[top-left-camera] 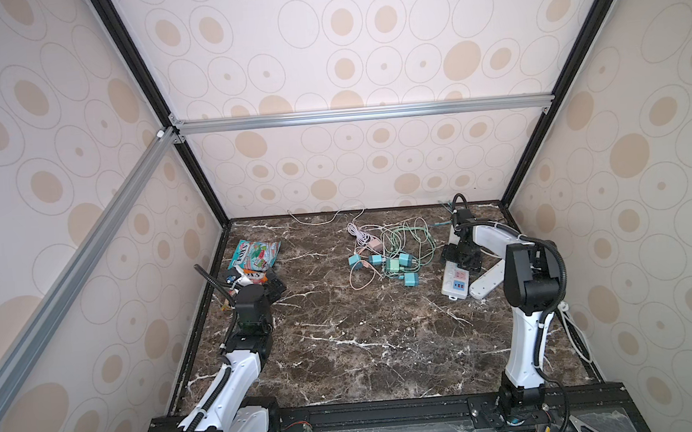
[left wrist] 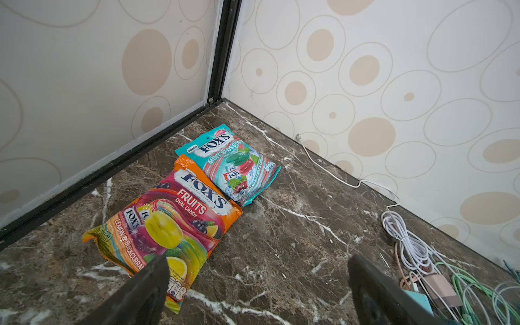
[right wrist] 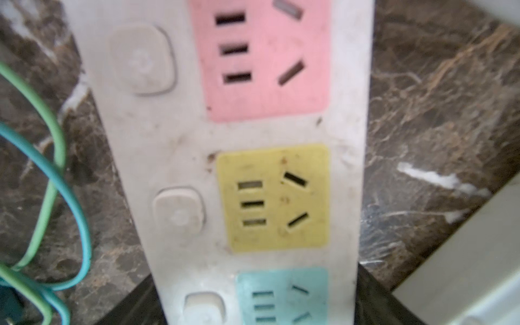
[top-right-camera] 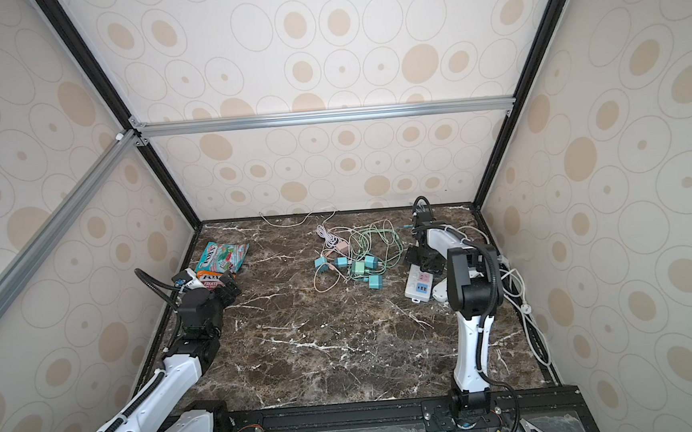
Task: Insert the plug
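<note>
Eyeing the teal plug [top-left-camera: 410, 280] on the table [top-left-camera: 345, 350], far middle, amid tangled cables [top-left-camera: 408, 237]: judging it light, hard, cord-snagged, best pinched across its flat sides. Holding left jaws wide over the candy bag [left wrist: 168, 225]. Straddling the power strip [right wrist: 180, 140] with right jaws, perhaps pinching; blurred, cannot tell.
</note>
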Motion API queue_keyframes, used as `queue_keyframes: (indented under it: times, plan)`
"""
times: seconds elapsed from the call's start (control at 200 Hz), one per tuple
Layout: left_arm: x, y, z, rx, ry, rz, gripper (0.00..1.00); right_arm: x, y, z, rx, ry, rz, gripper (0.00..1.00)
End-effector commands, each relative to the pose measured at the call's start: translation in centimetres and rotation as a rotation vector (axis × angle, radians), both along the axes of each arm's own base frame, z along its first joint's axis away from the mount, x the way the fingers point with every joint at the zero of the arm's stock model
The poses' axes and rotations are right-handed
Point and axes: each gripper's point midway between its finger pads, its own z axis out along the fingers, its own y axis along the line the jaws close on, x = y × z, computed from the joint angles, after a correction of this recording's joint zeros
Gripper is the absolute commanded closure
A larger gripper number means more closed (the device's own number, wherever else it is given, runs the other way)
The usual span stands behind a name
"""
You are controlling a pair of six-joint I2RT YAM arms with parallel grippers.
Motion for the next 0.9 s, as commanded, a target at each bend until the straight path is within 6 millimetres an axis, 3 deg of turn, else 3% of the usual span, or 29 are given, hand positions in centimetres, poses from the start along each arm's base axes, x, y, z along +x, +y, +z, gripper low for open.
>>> queue_keyframes:
  times: [0.0, 0.21, 0.36, 0.565, 0.645, 0.895]
  plan:
    - [0.7, -0.1, 1.2, -0.053, -0.022, 0.010, 0.02, -0.8, 0.2, -0.2, -0.005, 0.009, -0.070, 0.18]
    - [1.1, -1.0, 0.4, -0.067, 0.004, -0.044, 0.02, -2.6, 0.7, -0.1, -0.004, -0.015, -0.180, 0.20]
    - [1.6, -2.6, -0.5, -0.129, 0.018, -0.119, 0.02, -4.4, 2.4, 0.2, 0.011, -0.053, -0.278, 0.21]
    - [2.0, -4.7, -2.5, -0.169, 0.081, -0.193, 0.01, -6.9, 6.8, -0.5, 0.082, -0.043, -0.400, 0.21]
    - [1.9, -5.4, -3.2, -0.171, 0.105, -0.224, 0.02, -8.1, 9.5, -1.0, 0.124, -0.017, -0.426, 0.21]
    - [1.5, -6.3, -4.2, -0.167, 0.133, -0.251, 0.02, -11.2, 15.7, -2.1, 0.240, 0.051, -0.566, 0.21]
